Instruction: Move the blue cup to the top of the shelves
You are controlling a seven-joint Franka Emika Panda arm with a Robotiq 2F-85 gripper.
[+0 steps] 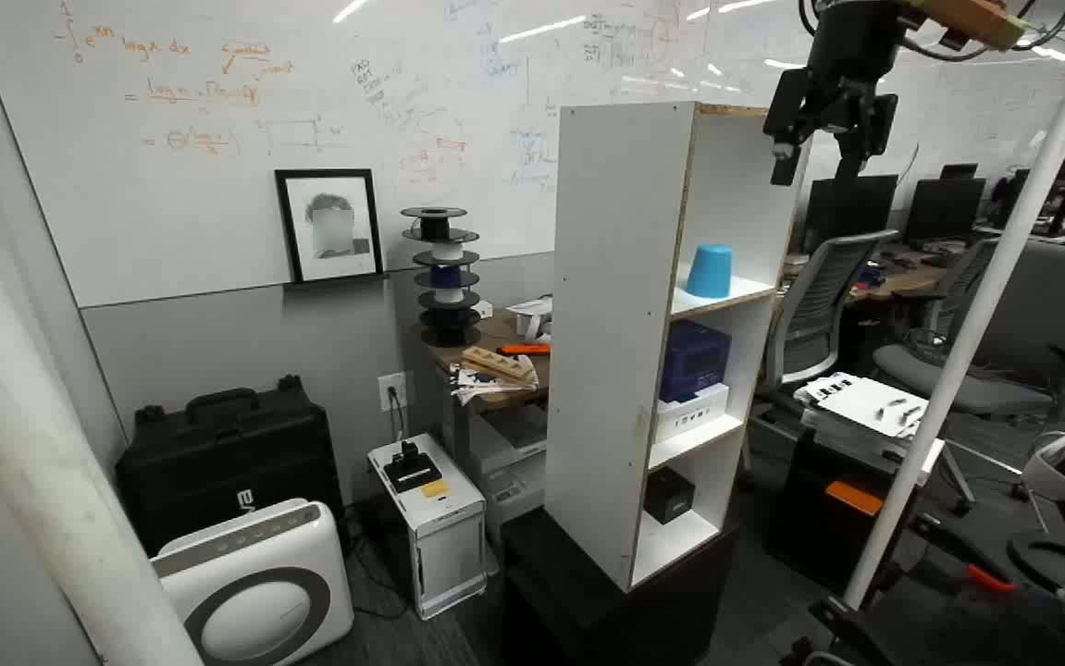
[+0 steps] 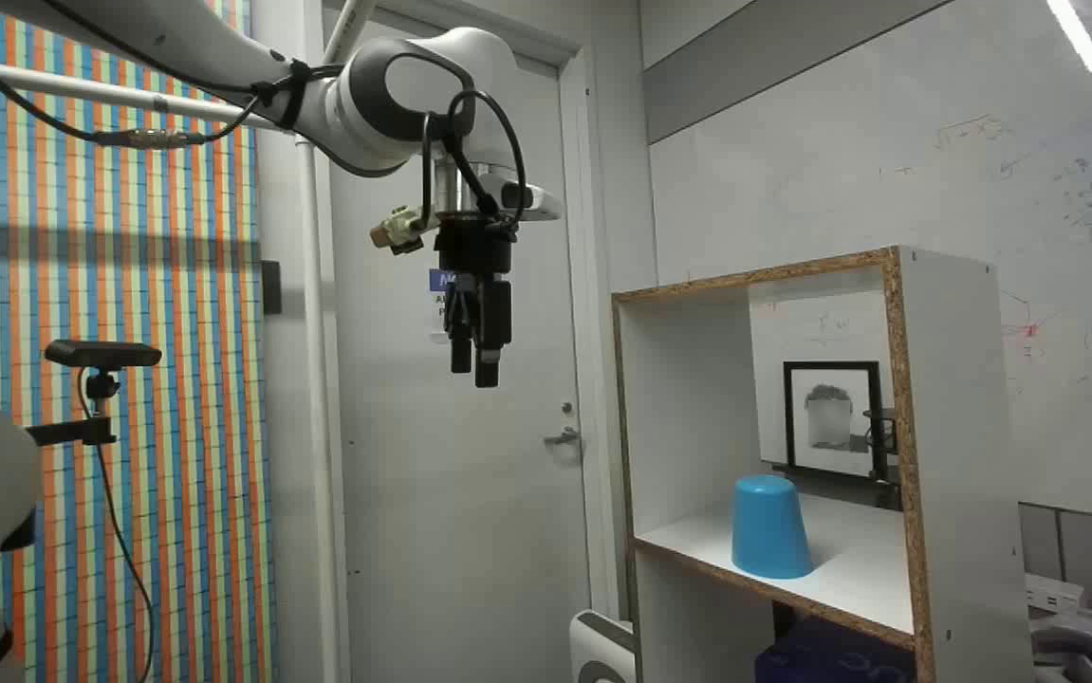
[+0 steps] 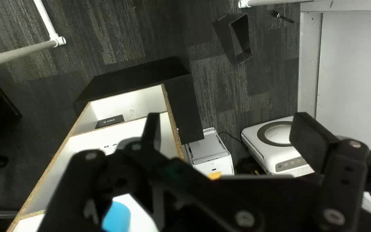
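The blue cup (image 1: 710, 270) stands upside down in the top compartment of the shelves (image 1: 615, 324). In an exterior view the cup (image 2: 770, 531) is near the open front of the shelves (image 2: 958, 427). In the wrist view the cup (image 3: 117, 217) shows partly behind the gripper's left finger linkage, and the shelves' chipboard edge (image 3: 173, 129) runs beside it. My gripper (image 1: 816, 173) is open and empty, pointing down. In an exterior view the gripper (image 2: 474, 373) hangs in front of the shelves, apart from them and higher than the cup. The wrist view shows the fingers (image 3: 229, 129) wide apart.
A purple box (image 1: 697, 361) sits in the middle compartment and a black box (image 1: 669, 495) in the bottom one. A stack of spools (image 1: 446, 277) stands behind the shelves. A white pole (image 1: 985, 324) and office chairs (image 1: 819, 305) are nearby. A whiteboard (image 1: 467, 120) lines the wall.
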